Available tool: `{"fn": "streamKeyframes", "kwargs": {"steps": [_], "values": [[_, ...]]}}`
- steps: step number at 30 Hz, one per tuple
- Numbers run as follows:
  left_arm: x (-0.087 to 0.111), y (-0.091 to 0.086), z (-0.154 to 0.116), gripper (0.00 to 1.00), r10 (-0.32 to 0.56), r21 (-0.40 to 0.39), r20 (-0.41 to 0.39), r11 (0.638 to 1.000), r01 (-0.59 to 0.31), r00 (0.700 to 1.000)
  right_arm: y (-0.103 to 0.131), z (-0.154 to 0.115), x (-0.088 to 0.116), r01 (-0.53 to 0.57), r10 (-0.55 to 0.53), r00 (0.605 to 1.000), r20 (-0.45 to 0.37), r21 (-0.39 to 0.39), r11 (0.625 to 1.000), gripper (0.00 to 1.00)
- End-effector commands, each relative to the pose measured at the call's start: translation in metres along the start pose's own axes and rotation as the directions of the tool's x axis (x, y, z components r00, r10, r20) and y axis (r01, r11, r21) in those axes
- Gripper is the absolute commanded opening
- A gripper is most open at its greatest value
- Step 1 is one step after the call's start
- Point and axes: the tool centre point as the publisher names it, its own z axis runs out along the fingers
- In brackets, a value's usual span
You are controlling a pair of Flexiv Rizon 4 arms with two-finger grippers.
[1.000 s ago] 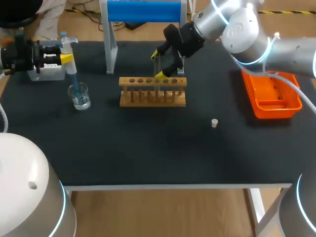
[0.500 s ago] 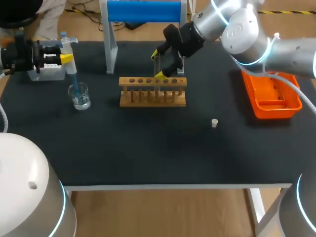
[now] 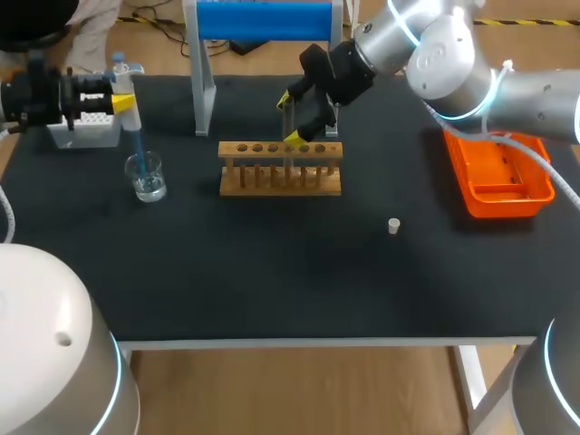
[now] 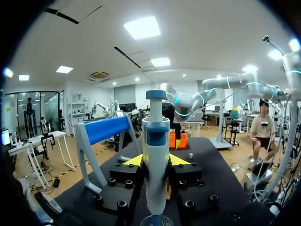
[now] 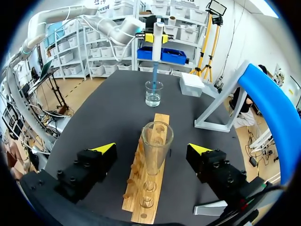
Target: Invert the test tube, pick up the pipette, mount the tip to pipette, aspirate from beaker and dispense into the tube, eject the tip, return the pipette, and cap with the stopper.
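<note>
My left gripper (image 3: 122,102) is shut on the white and blue pipette (image 3: 121,86), which hangs upright at the far left. Its blue tip (image 3: 137,154) reaches down into the glass beaker (image 3: 146,177). In the left wrist view the pipette (image 4: 155,155) stands between the yellow fingertips (image 4: 133,160), with the beaker rim (image 4: 155,220) just below. My right gripper (image 3: 295,116) is open around the clear test tube (image 5: 156,143), which stands mouth up in the wooden rack (image 3: 281,169); neither finger touches it. The white stopper (image 3: 393,226) lies on the mat to the right of the rack.
A white tip box (image 3: 86,130) sits behind the beaker at the far left. A blue-topped stand (image 3: 263,20) rises at the back behind the rack. An orange tray (image 3: 498,174) lies at the right edge of the table (image 3: 272,272).
My left gripper with the pipette has risen slightly, the tip still inside the beaker. The right arm has kept still.
</note>
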Motion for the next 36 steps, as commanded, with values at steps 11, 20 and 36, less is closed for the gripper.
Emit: {"fn": "streamKeyframes", "kwargs": {"steps": [11,20,36], "values": [[0.012,-0.025,0.002,0.00,0.025,-0.031,0.032,0.999,-0.024,0.999,0.000,-0.001,0.001,0.000,0.000,1.000,0.001,0.002,1.000,1.00],[0.013,-0.040,0.004,0.00,0.037,-0.040,0.040,0.999,-0.035,0.999,0.000,-0.001,0.001,0.000,0.000,1.000,0.001,0.002,1.000,1.00],[0.013,-0.080,0.010,0.00,0.040,-0.063,0.068,0.997,-0.035,0.997,0.000,-0.001,0.001,0.000,0.000,1.000,0.001,0.002,1.000,1.00]]}}
